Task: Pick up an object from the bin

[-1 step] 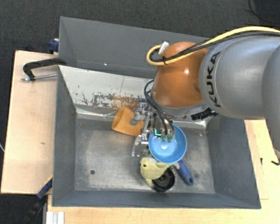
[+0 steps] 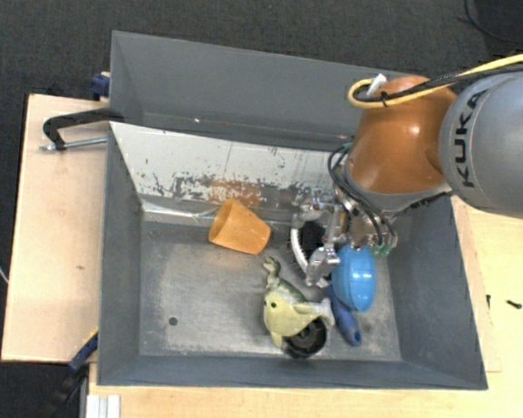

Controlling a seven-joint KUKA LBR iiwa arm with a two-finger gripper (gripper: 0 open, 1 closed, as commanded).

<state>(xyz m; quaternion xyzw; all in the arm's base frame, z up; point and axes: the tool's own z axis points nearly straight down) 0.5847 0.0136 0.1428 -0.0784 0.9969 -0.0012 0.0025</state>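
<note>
My gripper hangs low in the right half of the bin, under the orange wrist cover. One metal fingertip shows just left of a blue rounded scoop-like thing, whose blue handle runs down toward the bin's front. Directly below the fingertip lies a pale yellow-green soft toy with a black round part at its lower right. A dark ring-shaped thing sits beside the gripper on its left. I see nothing between the fingers.
An orange plastic cup lies on its side near the back wall, left of the gripper. The arm and its orange cover hang over the bin's back right corner. Bare bin floor stretches across the left half.
</note>
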